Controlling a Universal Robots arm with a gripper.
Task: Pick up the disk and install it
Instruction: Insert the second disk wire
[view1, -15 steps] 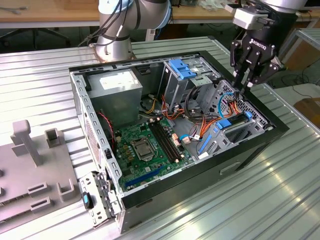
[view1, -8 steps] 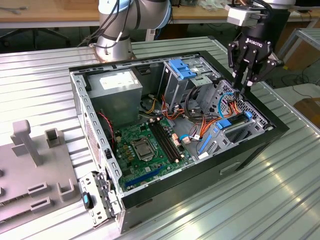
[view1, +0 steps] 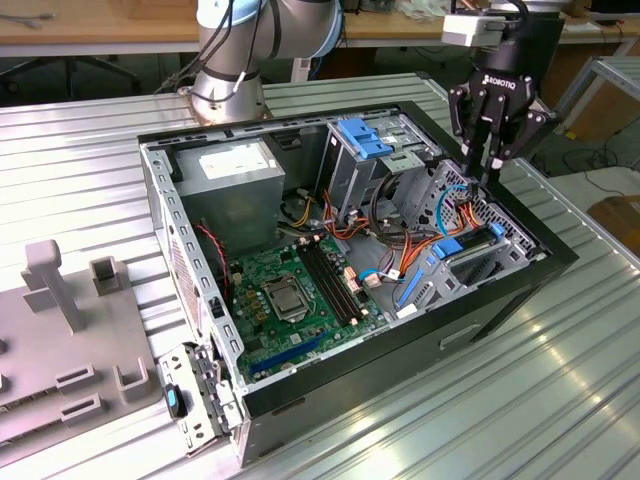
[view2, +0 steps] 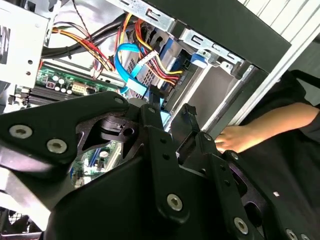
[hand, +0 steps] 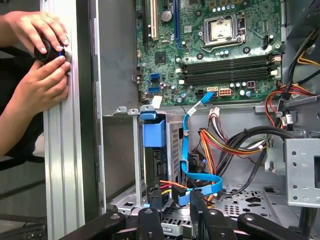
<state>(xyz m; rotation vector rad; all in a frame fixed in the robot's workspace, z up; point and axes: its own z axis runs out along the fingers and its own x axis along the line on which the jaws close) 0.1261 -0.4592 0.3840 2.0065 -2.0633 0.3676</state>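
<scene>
Blue-railed disk (hand: 153, 150) sits upright in the drive cage (hand: 172, 145), just beneath the end effector (view1: 492, 163), whose nearly closed fingers (hand: 151, 206) grip nothing.

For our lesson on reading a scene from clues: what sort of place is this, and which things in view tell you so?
Probably a robotics lab or workshop. An open computer case with its motherboard exposed sits on a ribbed metal table, a robot arm's pincer hangs over it, and wooden workbenches stand behind.
</scene>
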